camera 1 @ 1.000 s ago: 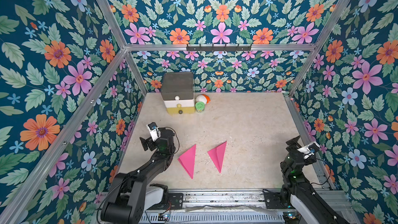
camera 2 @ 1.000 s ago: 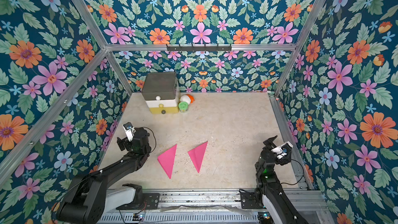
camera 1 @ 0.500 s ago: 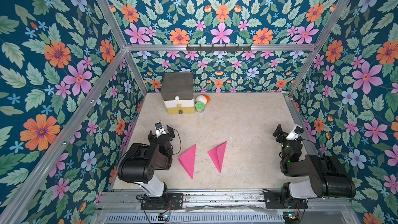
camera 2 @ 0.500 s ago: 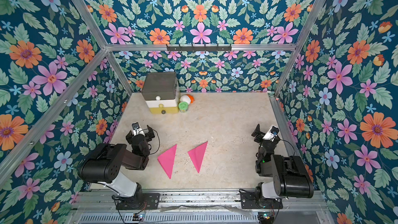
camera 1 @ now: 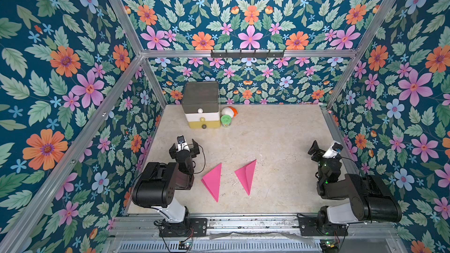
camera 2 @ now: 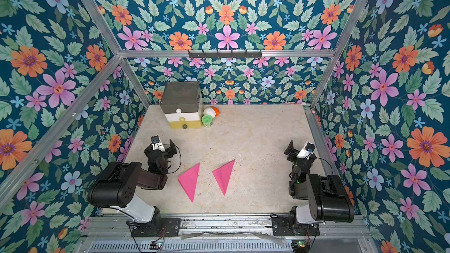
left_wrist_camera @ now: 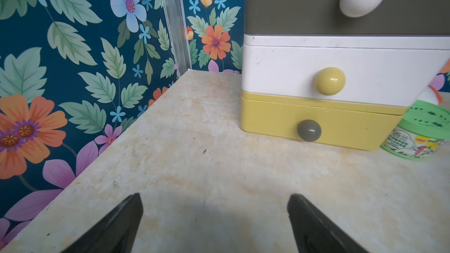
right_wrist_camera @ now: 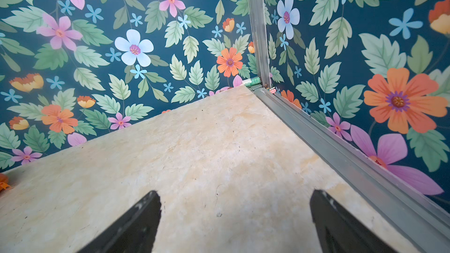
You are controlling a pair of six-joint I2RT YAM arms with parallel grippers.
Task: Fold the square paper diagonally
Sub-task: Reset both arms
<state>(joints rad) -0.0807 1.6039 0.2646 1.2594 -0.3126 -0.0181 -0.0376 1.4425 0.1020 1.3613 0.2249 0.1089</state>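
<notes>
Judging the fold done, we see paper (camera 1: 213, 181) and a second paper (camera 1: 246, 175) lying as triangles at lower centre; our left gripper (left_wrist_camera: 214, 197) and right gripper (right_wrist_camera: 236, 194) gape wide, empty, clear of both; nothing seems left.

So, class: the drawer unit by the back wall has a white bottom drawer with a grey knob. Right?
No: the bottom drawer is yellow, as the left wrist view shows. Its knob is grey, and the unit stands by the back wall.
</notes>
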